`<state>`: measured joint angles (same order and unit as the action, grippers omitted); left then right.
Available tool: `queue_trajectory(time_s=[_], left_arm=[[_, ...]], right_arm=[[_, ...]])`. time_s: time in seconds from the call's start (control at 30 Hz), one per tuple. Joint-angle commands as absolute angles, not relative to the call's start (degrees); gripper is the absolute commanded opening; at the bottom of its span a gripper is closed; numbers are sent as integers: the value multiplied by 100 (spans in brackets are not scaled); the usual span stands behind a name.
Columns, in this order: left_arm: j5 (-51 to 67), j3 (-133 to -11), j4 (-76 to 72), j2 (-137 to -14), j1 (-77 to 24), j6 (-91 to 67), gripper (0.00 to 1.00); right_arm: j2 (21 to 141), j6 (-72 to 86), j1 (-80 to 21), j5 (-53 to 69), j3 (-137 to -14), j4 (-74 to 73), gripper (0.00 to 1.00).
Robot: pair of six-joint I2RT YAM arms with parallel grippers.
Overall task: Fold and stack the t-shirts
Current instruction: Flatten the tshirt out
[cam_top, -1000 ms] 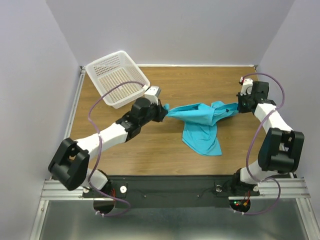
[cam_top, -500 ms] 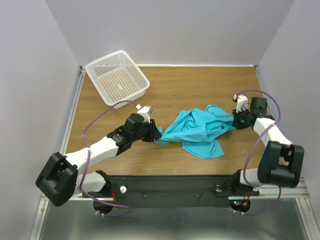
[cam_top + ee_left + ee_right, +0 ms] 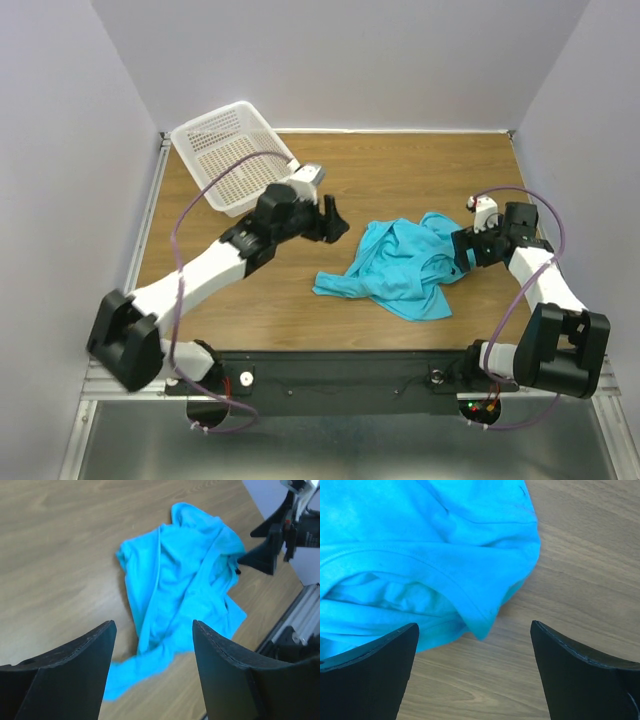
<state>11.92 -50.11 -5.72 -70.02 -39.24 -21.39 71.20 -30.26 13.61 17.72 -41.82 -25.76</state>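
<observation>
Right wrist, crumpled t-shirt [image 3: 420, 555] ahead of fingers [image 3: 370, 670] (spread wide)

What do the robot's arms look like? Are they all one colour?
No, they have two main colours. The left arm and right arm have white tube-shaped parts joined by chunky black joints. A thin purple cable loops along each arm. The left gripper and right gripper each have two black, wedge-shaped fingers.
</observation>
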Motion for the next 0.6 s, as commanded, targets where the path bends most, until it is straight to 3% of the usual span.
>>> queue_trajectory(time_s=[0.0, 0.2, 0.4, 0.57], left_arm=[[1633, -6202, -993, -8703, -3902, -1513, 74], [2381, -8557, -529, -10877, -3946, -1179, 73], [2382, -9316, -264, -11689, -4095, -967, 73], [2373, -9729, -185, -12216, -4262, -905, 73]], right_arm=[[6970, -2655, 1406, 2127, -4570, -2637, 100], [7540, -1576, 1424, 2285, -4868, -2637, 100], [8156, -836, 1459, 1969, -5141, -2619, 97], [8569, -510, 1582, 1662, -5264, -2593, 88]])
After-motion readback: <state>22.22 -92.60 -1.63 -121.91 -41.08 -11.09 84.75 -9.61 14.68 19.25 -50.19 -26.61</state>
